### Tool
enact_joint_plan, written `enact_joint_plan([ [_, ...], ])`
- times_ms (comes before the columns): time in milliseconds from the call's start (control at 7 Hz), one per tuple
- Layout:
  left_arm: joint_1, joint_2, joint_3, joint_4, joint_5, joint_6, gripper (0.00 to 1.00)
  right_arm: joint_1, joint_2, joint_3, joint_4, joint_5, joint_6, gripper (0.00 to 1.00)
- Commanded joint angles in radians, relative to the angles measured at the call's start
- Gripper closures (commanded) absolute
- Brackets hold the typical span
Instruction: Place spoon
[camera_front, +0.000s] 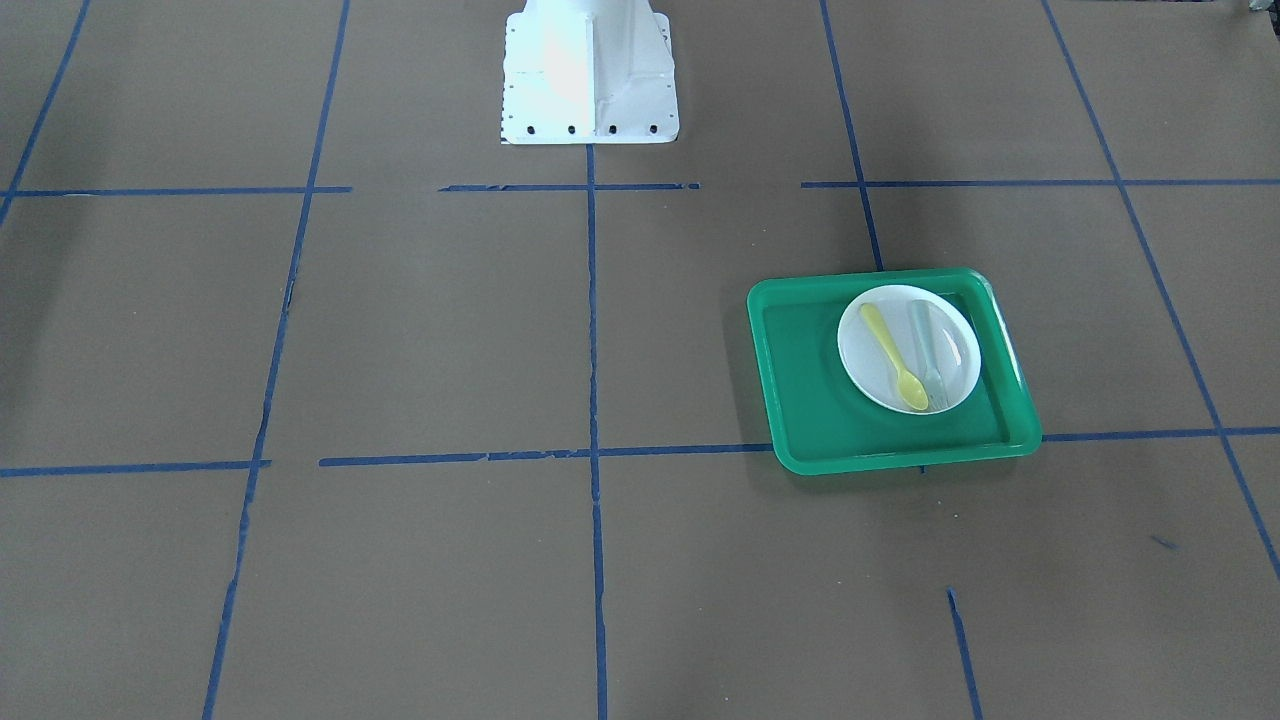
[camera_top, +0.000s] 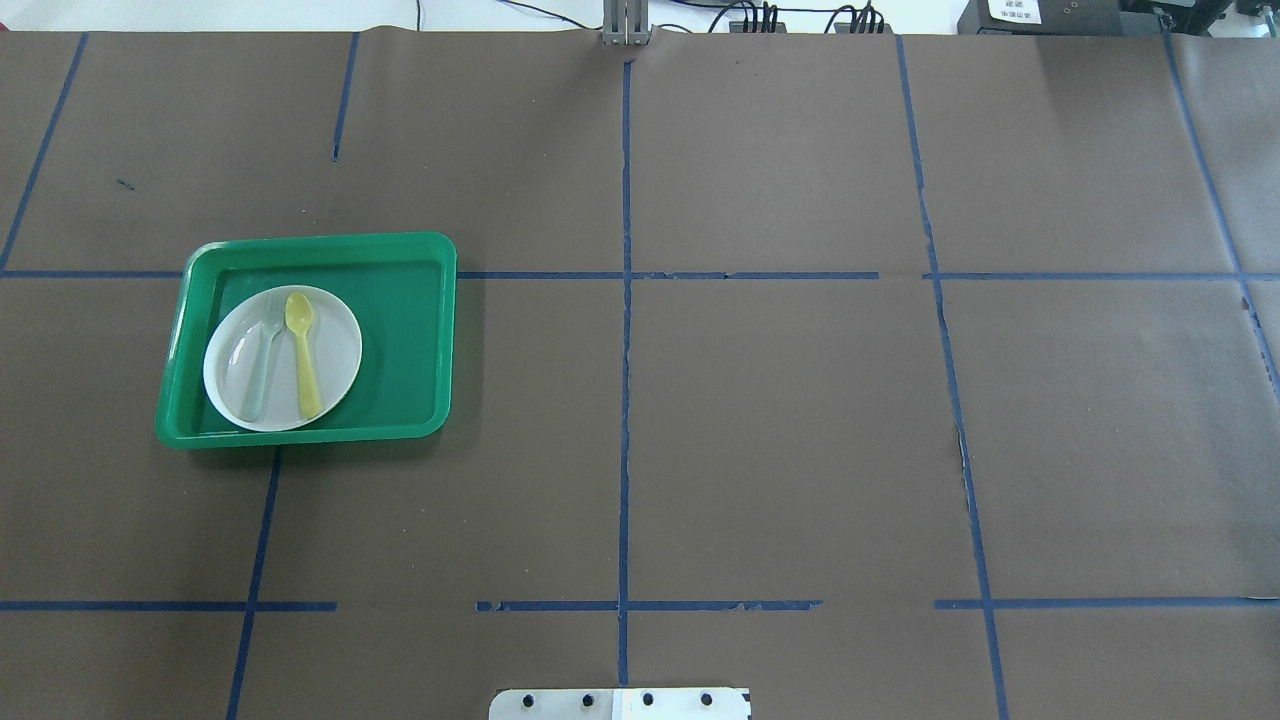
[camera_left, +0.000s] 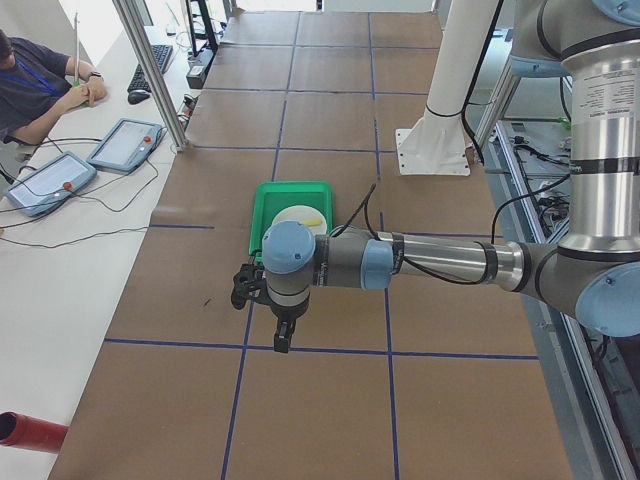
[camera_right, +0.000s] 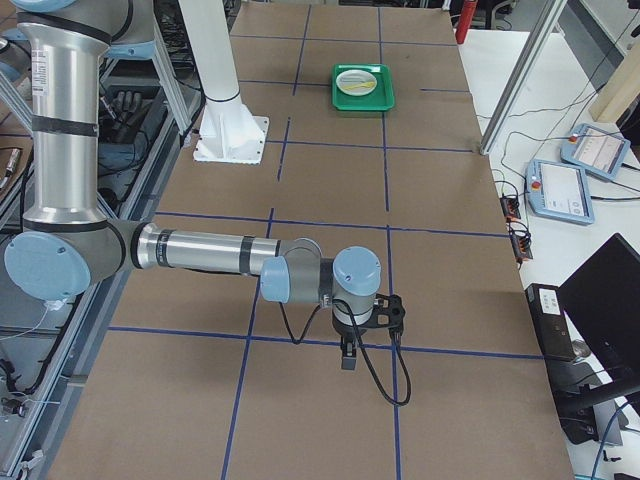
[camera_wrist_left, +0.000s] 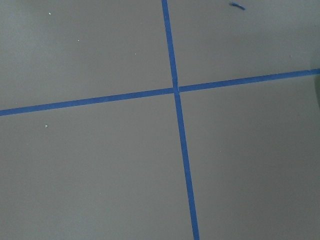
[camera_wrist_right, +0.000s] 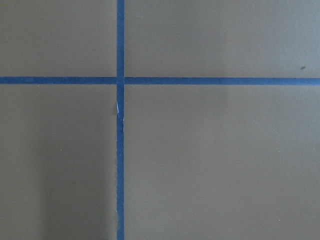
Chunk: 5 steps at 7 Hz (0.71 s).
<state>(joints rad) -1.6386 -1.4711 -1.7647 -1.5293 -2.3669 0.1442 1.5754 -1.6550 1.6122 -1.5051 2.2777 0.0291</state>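
Observation:
The yellow spoon (camera_front: 893, 356) lies on a white plate (camera_front: 862, 372) inside a green tray (camera_front: 800, 400), with its bowl toward the operators' side. It also shows in the overhead view (camera_top: 302, 354), on the table's left half. My left gripper (camera_left: 282, 335) hangs over bare table well short of the tray; it shows only in the left side view, so I cannot tell if it is open or shut. My right gripper (camera_right: 347, 355) hangs over the far right part of the table, seen only in the right side view, state unclear. Neither gripper shows in its wrist view.
A pale grey-green utensil (camera_front: 926, 352) lies beside the spoon on the plate. The robot's white base (camera_front: 588, 75) stands at the table's middle edge. Blue tape lines (camera_top: 625, 400) cross the brown table. An operator (camera_left: 35, 85) sits past the far side with tablets.

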Motion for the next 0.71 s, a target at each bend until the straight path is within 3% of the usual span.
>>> enact_joint_plan([
  [0, 0.0, -0.003, 0.001, 0.001, 0.009, 0.002, 0.0, 0.0, 0.001, 0.0, 0.0, 0.0, 0.0, 0.0],
  [571, 0.031, -0.032, -0.042, -0.024, 0.005, -0.006, 0.0, 0.0, 0.001, 0.0, 0.0, 0.0, 0.0, 0.0],
])
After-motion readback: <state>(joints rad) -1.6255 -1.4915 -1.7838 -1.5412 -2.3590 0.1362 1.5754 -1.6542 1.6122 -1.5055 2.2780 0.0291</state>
